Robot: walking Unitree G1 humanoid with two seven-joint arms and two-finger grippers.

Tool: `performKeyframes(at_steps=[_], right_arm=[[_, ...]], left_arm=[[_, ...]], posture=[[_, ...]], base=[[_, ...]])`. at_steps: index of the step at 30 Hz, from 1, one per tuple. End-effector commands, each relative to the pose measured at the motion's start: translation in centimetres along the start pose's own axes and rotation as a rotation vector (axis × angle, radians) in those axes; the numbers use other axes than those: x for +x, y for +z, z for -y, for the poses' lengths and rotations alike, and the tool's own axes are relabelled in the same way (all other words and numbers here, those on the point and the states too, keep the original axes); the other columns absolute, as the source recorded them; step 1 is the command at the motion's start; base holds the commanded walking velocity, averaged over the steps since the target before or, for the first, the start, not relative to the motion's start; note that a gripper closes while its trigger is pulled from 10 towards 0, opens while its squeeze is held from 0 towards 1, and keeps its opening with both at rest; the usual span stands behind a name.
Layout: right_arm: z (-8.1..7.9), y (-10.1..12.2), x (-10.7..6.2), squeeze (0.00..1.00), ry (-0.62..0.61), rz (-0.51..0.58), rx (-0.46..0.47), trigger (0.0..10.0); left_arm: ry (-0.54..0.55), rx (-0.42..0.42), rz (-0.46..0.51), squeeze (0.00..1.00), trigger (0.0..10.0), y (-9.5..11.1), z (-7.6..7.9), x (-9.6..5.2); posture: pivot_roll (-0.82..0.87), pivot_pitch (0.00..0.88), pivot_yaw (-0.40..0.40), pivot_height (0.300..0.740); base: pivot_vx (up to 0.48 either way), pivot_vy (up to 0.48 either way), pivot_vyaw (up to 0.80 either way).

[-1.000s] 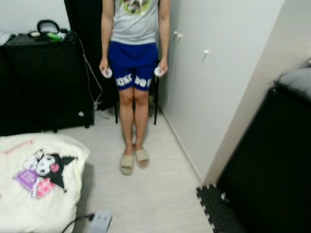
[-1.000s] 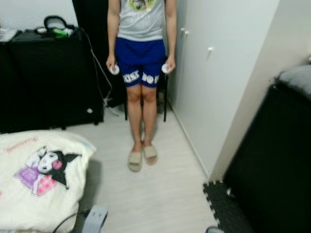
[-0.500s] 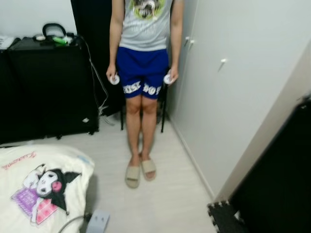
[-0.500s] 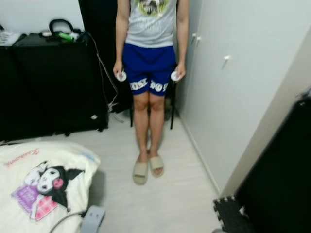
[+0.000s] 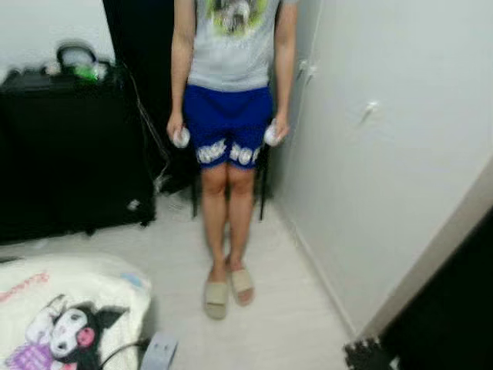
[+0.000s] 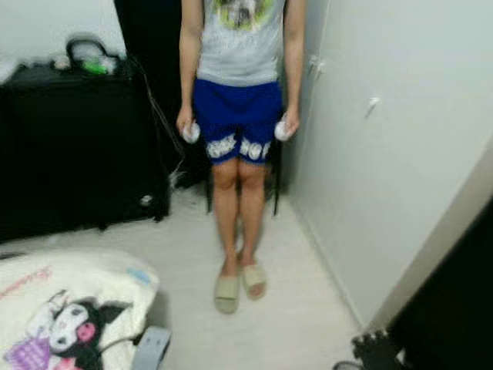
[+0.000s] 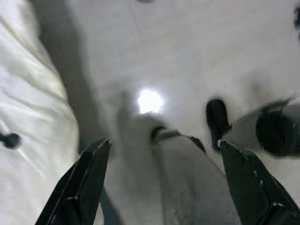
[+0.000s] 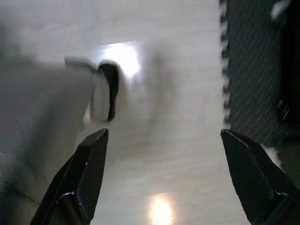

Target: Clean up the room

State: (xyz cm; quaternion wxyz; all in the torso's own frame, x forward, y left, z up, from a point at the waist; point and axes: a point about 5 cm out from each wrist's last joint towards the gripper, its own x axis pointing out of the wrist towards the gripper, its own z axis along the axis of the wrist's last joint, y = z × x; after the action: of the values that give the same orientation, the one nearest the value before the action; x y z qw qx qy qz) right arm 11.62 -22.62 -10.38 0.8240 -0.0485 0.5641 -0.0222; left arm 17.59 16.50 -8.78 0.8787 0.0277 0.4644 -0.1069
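Note:
A white cushion or bedding [image 5: 62, 316] printed with a black-and-pink cartoon figure lies on the pale floor at the lower left. My left gripper [image 7: 164, 164] hangs open above the floor, with the white bedding [image 7: 28, 108] beside it and nothing between its fingers. My right gripper [image 8: 161, 154] is also open and empty over the bare floor, near the edge of a black foam mat [image 8: 253, 70]. The pictures are blurred.
A person [image 5: 229, 116] in a grey shirt, blue shorts and slippers stands ahead, a small white controller in each hand. A black cabinet [image 5: 69, 146] with cables stands at the left. White wardrobe doors [image 5: 370, 154] line the right. A grey part of my own body shows by the bedding.
The whole picture has shifted: the camera has moved forward and turned a little, so the person looms nearer and the bedding and the black furniture at the right slide toward the frame's edges.

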Motion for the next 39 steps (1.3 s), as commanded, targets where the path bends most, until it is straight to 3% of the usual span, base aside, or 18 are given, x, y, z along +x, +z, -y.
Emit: performKeyframes(at_steps=[1,7,17,23,26,28,29,31,33,39], right_arm=[[-0.8,0.4,0.1,0.00,0.016,0.012,-0.001,10.0],[-2.2,0.2,0.2,0.00,0.029,0.006,-0.003,10.0],[-1.4,-0.5,0.1,0.00,0.013,-0.004,-0.008,10.0],[-1.5,-2.0,-0.1,0.00,-0.016,-0.021,0.032,10.0],[-0.8,-3.0,-0.4,0.00,-0.034,-0.035,0.044,10.0],[1.6,-3.6,-0.8,0.00,-0.074,-0.039,0.071,10.0],[2.6,-3.7,-1.0,0.00,-0.089,-0.035,0.080,10.0],[2.6,-3.7,-1.0,0.00,-0.089,-0.035,0.080,10.0],[4.7,-3.5,-1.4,0.00,-0.119,-0.022,0.100,10.0],[6.9,-2.7,-1.8,0.00,-0.153,0.007,0.130,10.0]], left_arm=[[0.000,-0.003,-0.023,0.00,10.0,-0.8,-0.1,-0.2],[-0.004,0.001,-0.020,0.00,10.0,-0.7,0.0,-0.1],[-0.014,0.010,-0.020,0.00,10.0,-0.7,0.3,-0.1],[-0.008,0.027,-0.051,0.00,10.0,-1.3,0.8,-0.1],[-0.018,0.028,-0.051,0.00,10.0,-1.4,1.1,0.0],[-0.028,0.032,-0.052,0.00,10.0,-1.3,1.5,0.1],[-0.031,0.031,-0.050,0.00,10.0,-1.2,1.6,0.1],[-0.031,0.031,-0.050,0.00,10.0,-1.2,1.6,0.1],[-0.032,0.033,-0.045,0.00,10.0,-0.9,1.5,0.1],[-0.031,0.038,-0.041,0.00,10.0,-0.6,1.3,0.2]], posture=[[0.06,0.000,-0.040,0.740],[0.06,0.000,-0.040,0.740],[0.03,0.013,-0.039,0.740],[-0.01,0.036,-0.027,0.740],[-0.02,0.041,-0.024,0.740],[-0.03,0.050,-0.019,0.740],[-0.03,0.056,-0.017,0.740],[-0.03,0.056,-0.017,0.740],[-0.04,0.067,-0.014,0.740],[-0.05,0.077,0.001,0.740]], base=[[0.292,0.000,0.00],[0.292,0.000,0.00],[0.294,0.000,0.00],[0.049,0.000,0.00],[0.000,0.000,0.00],[0.000,0.000,0.00],[0.000,0.000,0.00],[0.000,0.000,0.00],[0.000,0.000,0.00],[0.000,0.000,0.00]])
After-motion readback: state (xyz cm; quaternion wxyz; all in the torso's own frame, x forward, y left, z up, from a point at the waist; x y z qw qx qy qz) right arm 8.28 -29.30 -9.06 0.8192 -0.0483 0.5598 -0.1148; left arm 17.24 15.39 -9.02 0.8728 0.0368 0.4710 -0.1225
